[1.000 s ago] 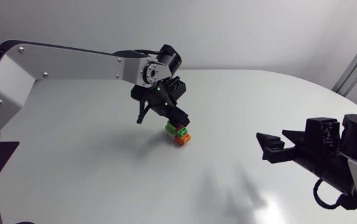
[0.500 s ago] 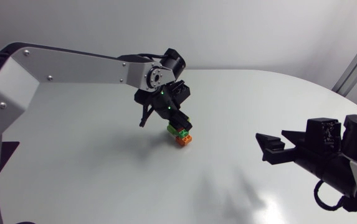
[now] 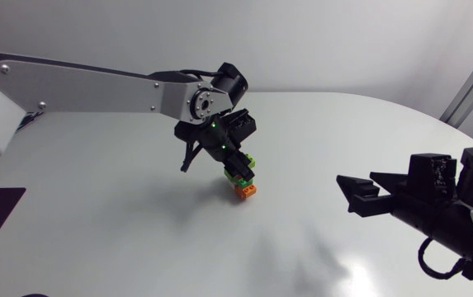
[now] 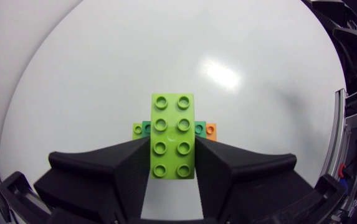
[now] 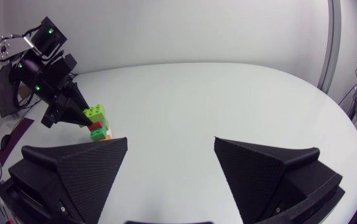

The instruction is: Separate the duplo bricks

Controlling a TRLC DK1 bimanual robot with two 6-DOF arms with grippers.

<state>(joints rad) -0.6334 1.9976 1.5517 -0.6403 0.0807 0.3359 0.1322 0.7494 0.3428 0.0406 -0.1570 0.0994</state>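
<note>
Left gripper pinches lime brick; table open all around.

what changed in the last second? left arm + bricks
The left gripper, shut on the lime brick, shifted a little to the right and toward the camera in the head view, and the stack went with it. The wrist turned, and the lime brick now looks tilted. The bricks still appear joined. The right gripper stayed put, open.
</note>
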